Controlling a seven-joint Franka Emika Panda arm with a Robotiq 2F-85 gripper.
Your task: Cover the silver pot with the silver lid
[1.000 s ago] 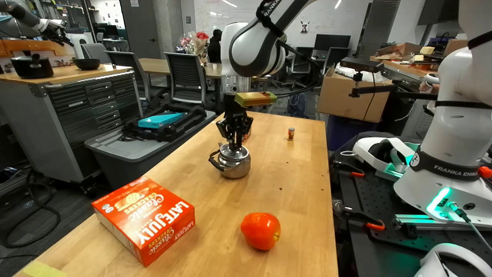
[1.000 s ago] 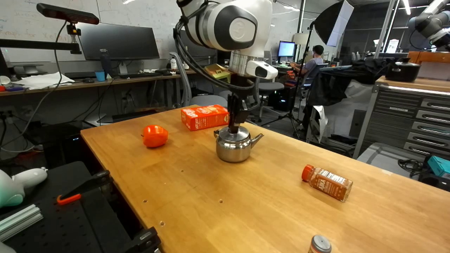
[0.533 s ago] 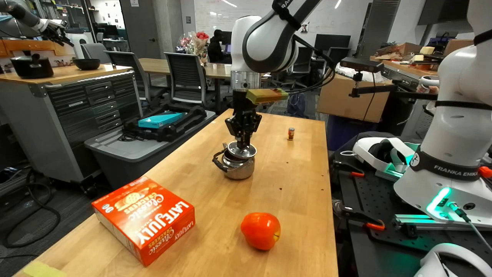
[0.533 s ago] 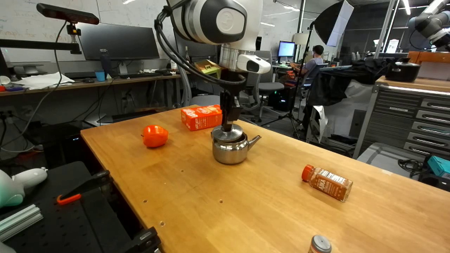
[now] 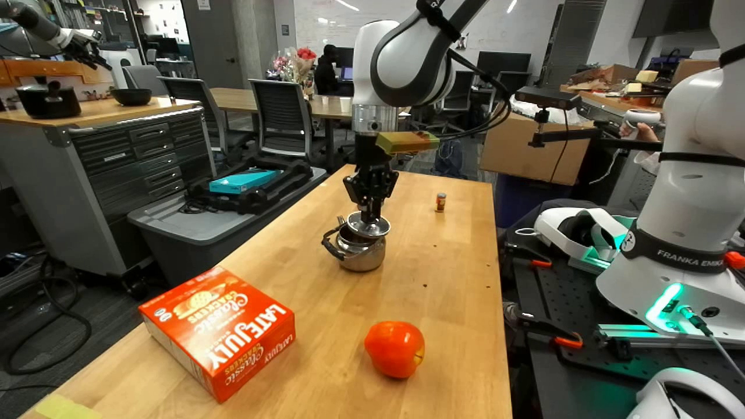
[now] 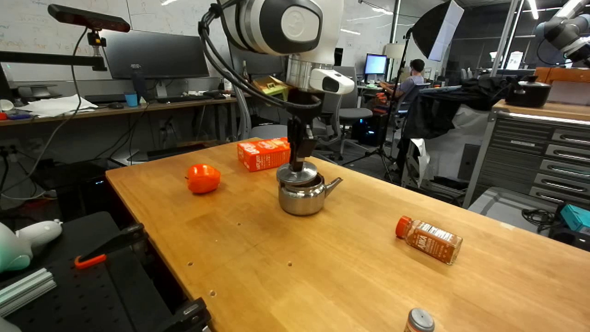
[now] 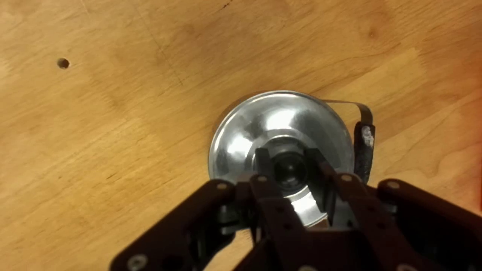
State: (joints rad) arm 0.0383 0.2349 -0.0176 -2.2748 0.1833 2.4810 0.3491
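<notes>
The silver pot (image 6: 302, 202), a small shiny kettle with a spout and a dark side handle (image 7: 364, 150), stands upright on the table. Over its mouth is the silver lid (image 6: 295, 178), tilted and off-centre, with part of the dark opening showing beneath it in both exterior views. Whether its rim touches the pot I cannot tell. My gripper (image 7: 288, 162) points straight down, its fingers (image 7: 262, 158) closed on either side of the lid's dark knob (image 7: 290, 171). From the wrist, the lid hides nearly all of the pot.
A red cracker box (image 5: 218, 331) and a red tomato-like ball (image 5: 396, 349) lie on the table. A spice bottle (image 6: 431, 240) is on its side, and a small grey-capped jar (image 6: 420, 320) stands at the near edge. Black clamps (image 6: 110, 242) grip the table's side.
The lid sat level on the pot a second ago. It has since risen a little, tilted and slid off-centre with my gripper. The pot has shifted slightly too.
</notes>
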